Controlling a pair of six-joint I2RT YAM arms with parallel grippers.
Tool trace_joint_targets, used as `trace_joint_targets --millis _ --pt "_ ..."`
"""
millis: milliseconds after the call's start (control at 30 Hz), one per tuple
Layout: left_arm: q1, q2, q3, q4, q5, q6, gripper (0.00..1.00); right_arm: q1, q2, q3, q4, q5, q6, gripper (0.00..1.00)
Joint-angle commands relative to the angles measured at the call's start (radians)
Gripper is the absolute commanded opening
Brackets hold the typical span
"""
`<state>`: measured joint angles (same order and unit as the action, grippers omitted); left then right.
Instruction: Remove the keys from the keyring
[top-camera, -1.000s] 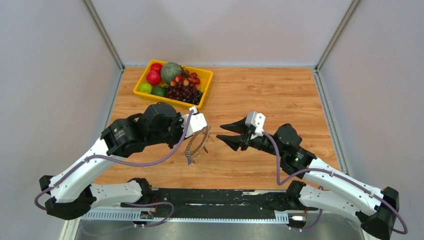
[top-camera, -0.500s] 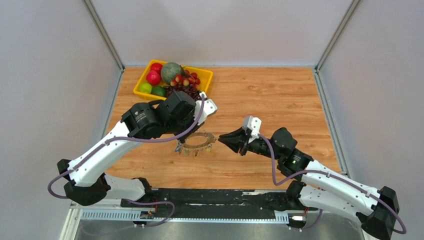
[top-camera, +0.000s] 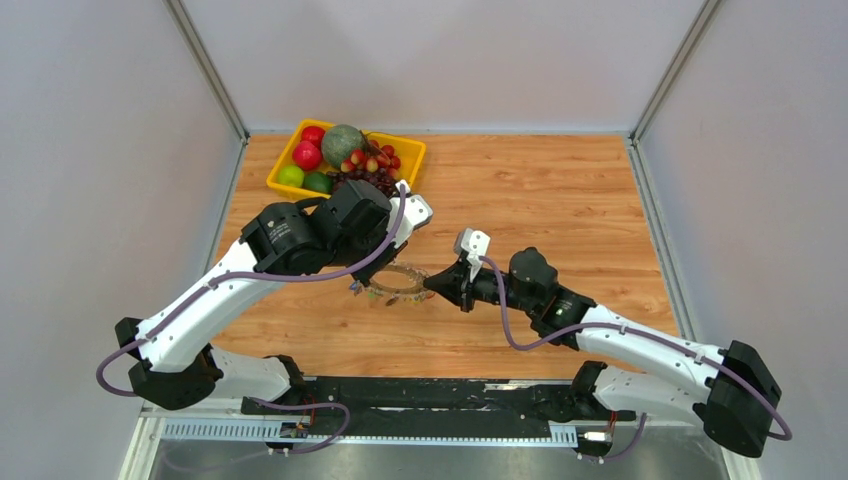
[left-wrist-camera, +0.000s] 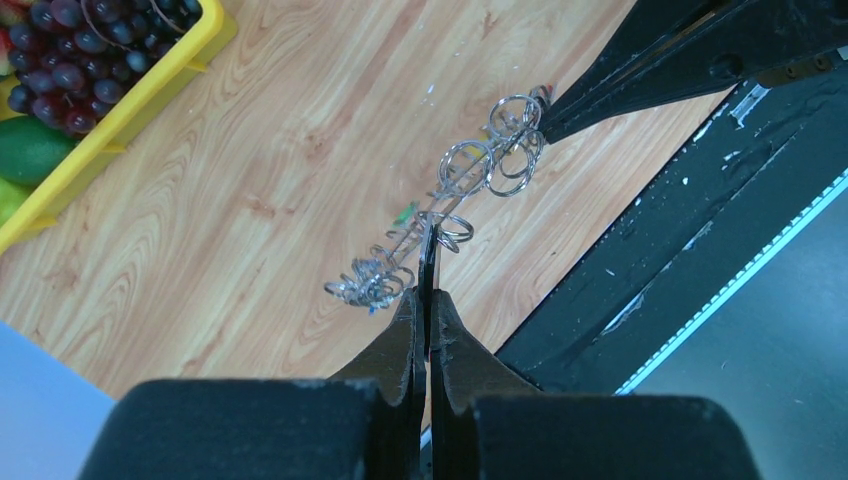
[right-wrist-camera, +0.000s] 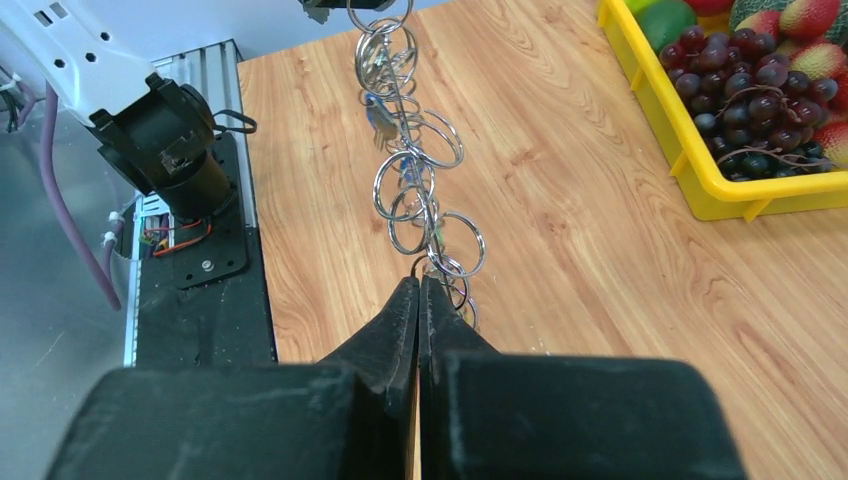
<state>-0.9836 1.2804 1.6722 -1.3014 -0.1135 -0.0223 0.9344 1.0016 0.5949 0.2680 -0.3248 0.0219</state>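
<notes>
The keyring (top-camera: 397, 283) hangs above the wooden table between both grippers. Several small silvery split rings and keys dangle from it, with green and blue bits showing in the left wrist view (left-wrist-camera: 405, 213). My left gripper (top-camera: 366, 283) is shut on the ring's left edge, and the ring's thin dark rim sits between its jaws (left-wrist-camera: 428, 275). My right gripper (top-camera: 431, 285) is shut on the ring's right side; in the right wrist view (right-wrist-camera: 418, 280) its tips pinch in among the small rings (right-wrist-camera: 405, 185). Most key heads are hidden.
A yellow tray (top-camera: 412, 150) of fruit and grapes stands at the back left, close behind the left wrist. The black base rail (top-camera: 440, 395) runs along the table's near edge below the ring.
My right gripper has moved down at the keyring and shut on it. My left arm turned the ring a second ago, and has held still since.
</notes>
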Motion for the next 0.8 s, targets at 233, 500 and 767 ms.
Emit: trace_joint_targets --millis 233,500,767 --pt "-0.003 -0.030 0.041 0.036 0.049 -0.013 0.00 -0.003 0.086 0.092 0.069 0.060 -0.001 0.00" --pt "-0.003 -0.025 0.046 0.034 0.047 -0.022 0.00 -0.023 0.147 0.158 0.068 0.097 -0.045 0.02" --pt "-0.003 -0.009 0.050 0.022 0.025 -0.054 0.00 -0.023 -0.019 0.071 0.067 0.050 -0.069 0.25"
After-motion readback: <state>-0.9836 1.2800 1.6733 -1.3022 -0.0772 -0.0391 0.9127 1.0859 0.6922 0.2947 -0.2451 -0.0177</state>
